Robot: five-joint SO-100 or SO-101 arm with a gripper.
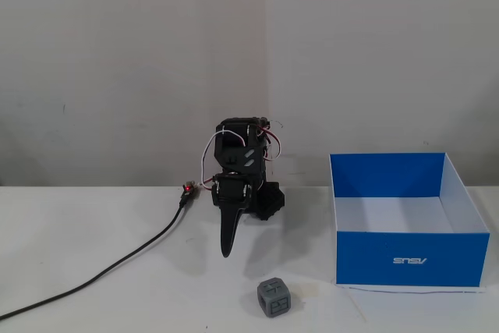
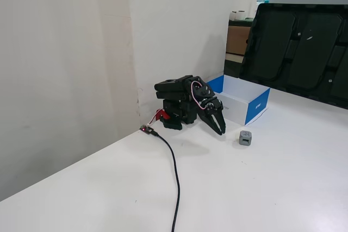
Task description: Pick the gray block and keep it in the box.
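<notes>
Still unstarted: cable (image 1: 117, 267) trails left on the worktop (image 1: 93, 232); end effector (image 1: 227, 249) hangs folded, fingers together, empty. Block (image 1: 274, 297) sits at its 5 o'clock, apart. Open wide, descend square over block. Box (image 1: 405, 259) at 3 o'clock reads "ASUS", shown upside down.

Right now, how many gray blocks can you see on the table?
1. The gray block sits on the table to the left of the box, nearer the camera than the gripper. Part of the box floor is hidden in both fixed views.
</notes>
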